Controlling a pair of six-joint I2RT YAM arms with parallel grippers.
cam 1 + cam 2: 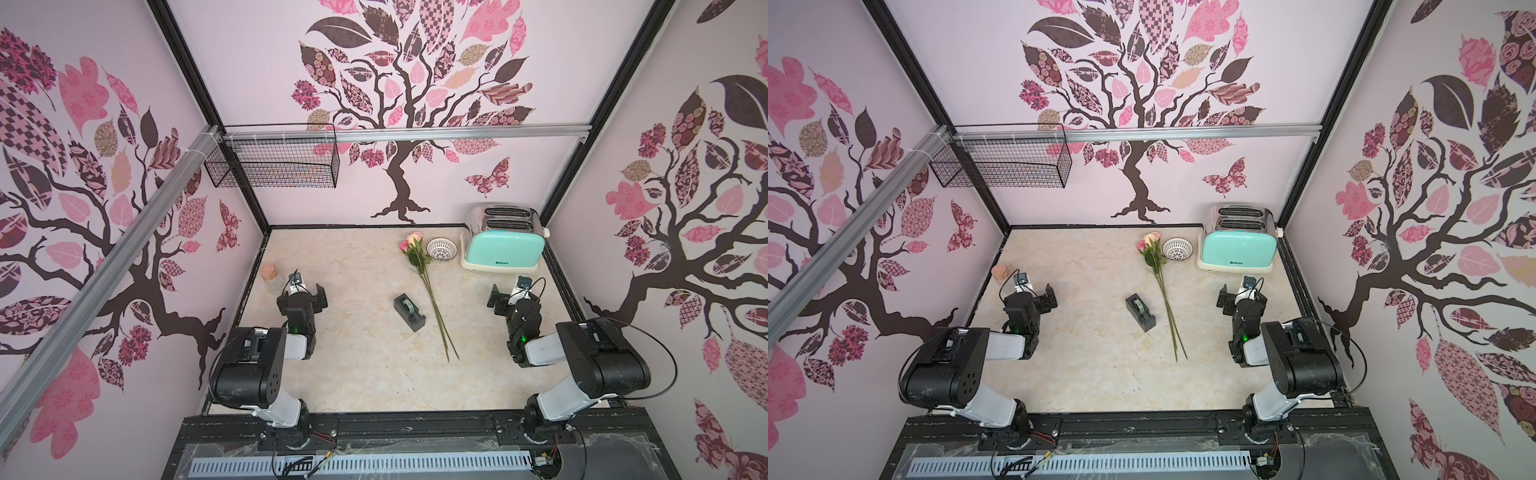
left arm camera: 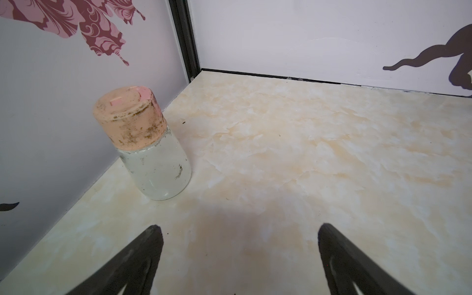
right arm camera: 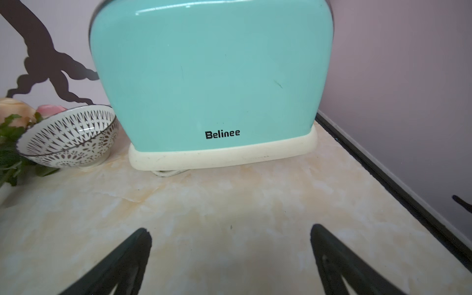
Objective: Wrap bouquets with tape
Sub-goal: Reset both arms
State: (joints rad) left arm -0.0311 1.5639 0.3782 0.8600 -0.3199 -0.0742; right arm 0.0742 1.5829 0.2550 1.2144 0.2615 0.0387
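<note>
Both top views looking down from overhead, sharing cream marbled tabletop. Wrist views looking low, close: peach-lidded glass jar beyond left gripper, mint-green toaster beyond right gripper.

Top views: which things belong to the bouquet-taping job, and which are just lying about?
For the job: roses, tape dispenser.
Lying about: toaster, bowl, jar, wire basket.
</note>
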